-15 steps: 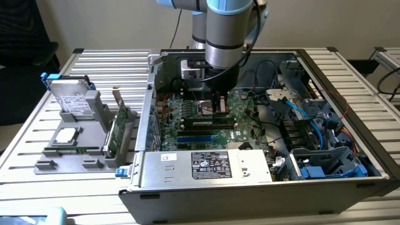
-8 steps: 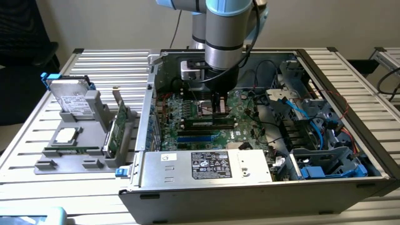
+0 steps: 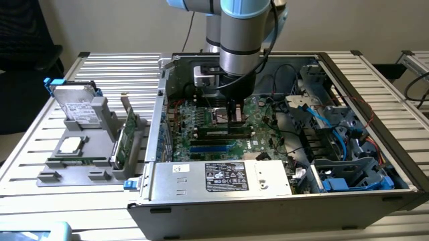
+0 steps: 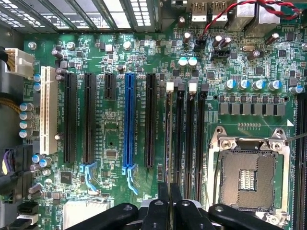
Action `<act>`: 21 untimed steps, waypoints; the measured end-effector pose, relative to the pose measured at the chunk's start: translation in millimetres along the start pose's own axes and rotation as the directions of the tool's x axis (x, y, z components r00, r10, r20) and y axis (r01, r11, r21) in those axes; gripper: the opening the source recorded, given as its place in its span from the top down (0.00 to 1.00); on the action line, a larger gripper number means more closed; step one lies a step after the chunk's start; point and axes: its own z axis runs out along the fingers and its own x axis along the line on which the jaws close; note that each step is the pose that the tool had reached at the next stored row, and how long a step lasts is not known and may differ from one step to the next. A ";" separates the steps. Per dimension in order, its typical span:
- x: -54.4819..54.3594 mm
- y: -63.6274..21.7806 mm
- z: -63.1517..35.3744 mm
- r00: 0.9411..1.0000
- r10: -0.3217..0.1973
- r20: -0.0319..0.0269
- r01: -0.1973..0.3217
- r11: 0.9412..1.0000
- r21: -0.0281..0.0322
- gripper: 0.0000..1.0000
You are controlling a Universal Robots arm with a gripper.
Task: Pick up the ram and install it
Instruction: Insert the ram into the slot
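The ram [image 3: 221,131] stands on edge along the outermost memory slot of the motherboard [image 3: 201,118], inside the open computer case. In the wrist view the ram [image 4: 168,139] is a thin line seen edge-on. It runs straight from the narrow gap between the fingers up to the slot's white latch. My gripper [image 3: 234,120] reaches down from the arm onto the stick's top edge. In the wrist view my gripper [image 4: 169,194] has its two black fingers pressed close together on the stick. Three neighbouring black memory slots [image 4: 191,139] stand empty beside it.
The open processor socket [image 4: 247,177] lies next to the slots. A silver power supply [image 3: 221,178] fills the case front, and blue cables and drive bays [image 3: 348,150] fill its right. Outside on the exterior view's left, a grey fixture [image 3: 67,178] carries a hard drive [image 3: 77,103], a square silver chip [image 3: 70,145], a thin green strip [image 3: 77,160] and an upright expansion card [image 3: 130,131].
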 end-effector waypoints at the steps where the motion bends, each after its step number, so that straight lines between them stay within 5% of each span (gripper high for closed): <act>1: 0.0 0.0 0.0 1.000 0.000 -0.001 0.000 1.000 0.000 0.85; 3: 0.0 0.0 -0.8 1.000 0.000 -0.002 0.000 1.000 0.000 0.79; 13: 1.3 -0.2 -20.2 1.000 0.001 -0.010 -0.001 1.000 0.000 0.79; 21: 1.4 -0.2 -21.3 1.000 0.001 -0.010 -0.001 1.000 0.000 0.79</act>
